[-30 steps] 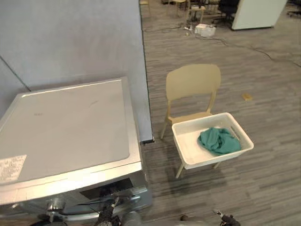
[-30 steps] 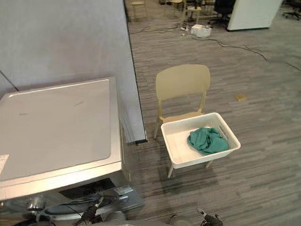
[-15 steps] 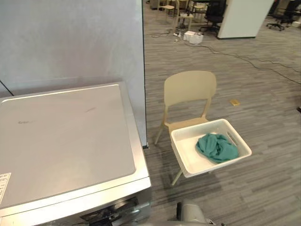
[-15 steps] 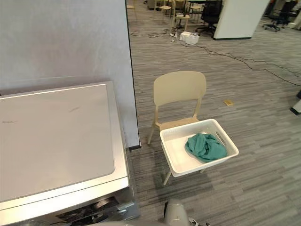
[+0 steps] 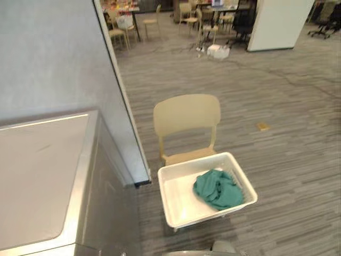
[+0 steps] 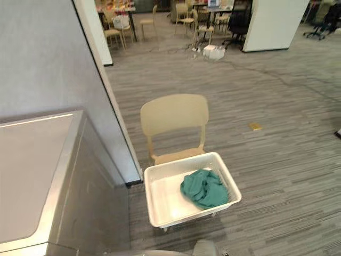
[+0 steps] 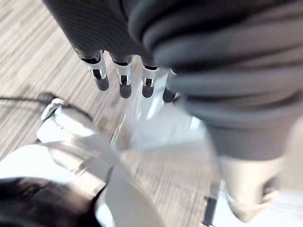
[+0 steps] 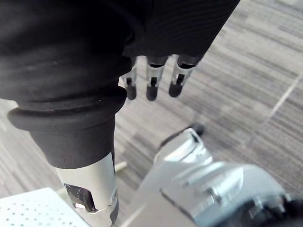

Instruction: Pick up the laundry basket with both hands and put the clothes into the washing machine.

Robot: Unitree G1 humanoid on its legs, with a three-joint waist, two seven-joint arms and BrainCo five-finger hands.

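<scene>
- Washing machine (image 5: 37,181): silver-grey top, at the robot's left. Its front and door are out of sight.
- Grey partition wall (image 5: 53,64): stands behind the machine; its edge ends just beside the chair.
- Beige chair (image 5: 186,114): on the striped grey carpet, to the right of the machine, its seat facing the robot.
- White laundry basket (image 5: 178,196): rests on the chair seat and overhangs its front edge. It is well apart from both hands.
- Green clothes (image 5: 217,189): a crumpled heap in the basket's right half, against the slotted side wall.
- Left hand (image 7: 124,78): fingers straight and loose, pointing down at the carpet, holding nothing.
- Right hand (image 8: 152,75): the same, fingers relaxed over the carpet, holding nothing.
- Small yellow object (image 5: 263,126): on the carpet to the right of the chair.
</scene>
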